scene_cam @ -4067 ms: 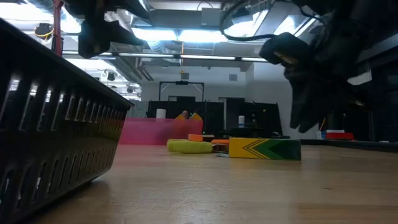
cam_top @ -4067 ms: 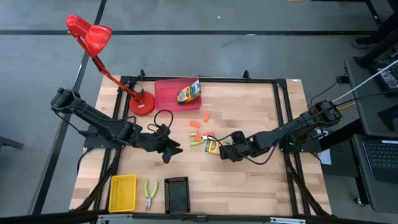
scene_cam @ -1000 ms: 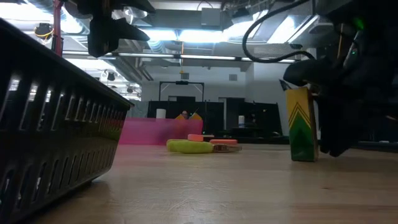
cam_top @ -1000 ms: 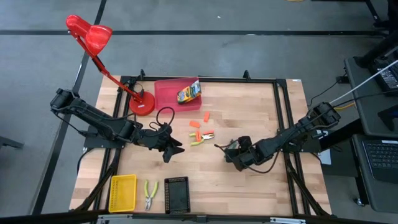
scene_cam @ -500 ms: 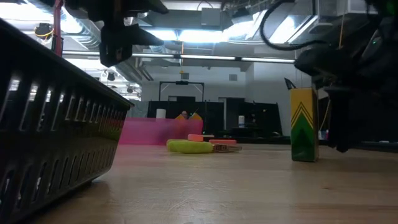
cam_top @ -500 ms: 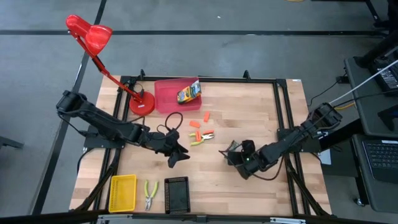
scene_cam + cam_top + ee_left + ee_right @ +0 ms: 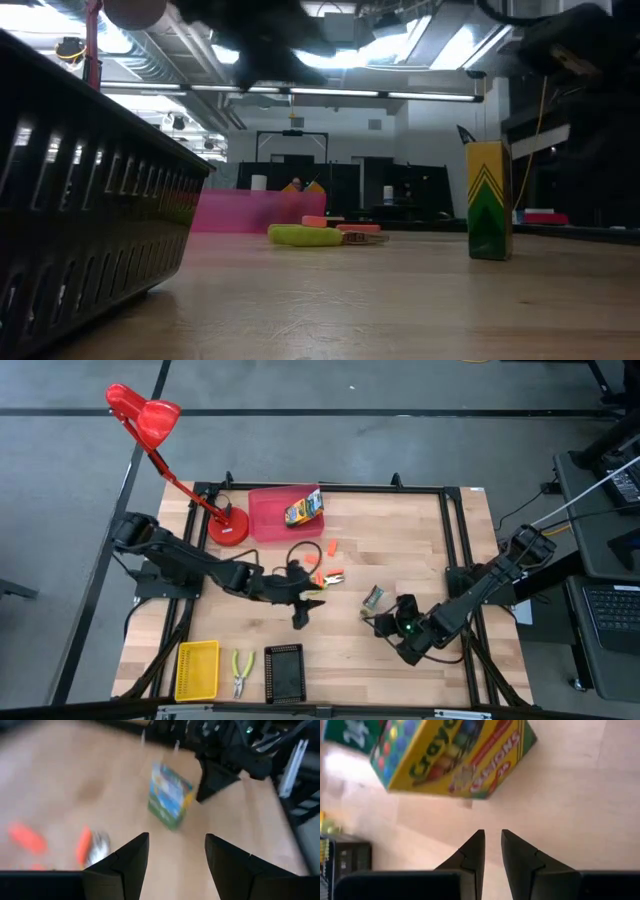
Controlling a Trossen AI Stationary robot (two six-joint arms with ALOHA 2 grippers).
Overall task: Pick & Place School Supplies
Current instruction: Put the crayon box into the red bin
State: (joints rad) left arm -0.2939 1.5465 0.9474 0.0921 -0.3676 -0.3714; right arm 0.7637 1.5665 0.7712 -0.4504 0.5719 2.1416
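A red desk lamp stood at the far left corner of the wooden table, its base just beside a red tray. Along the near edge sat a yellow tray and a black tray, well apart from the lamp. A laptop rested on a stand off to the right.

A green-and-yellow printed cardboard crayon box, marked with multicoloured dots and red and green lettering, is seen on the pale wooden table. Orange stubby pieces are scattered near a translucent red plastic tray. A yellow mesh tray, a black mesh tray and a glossy red desk lamp are also seen.
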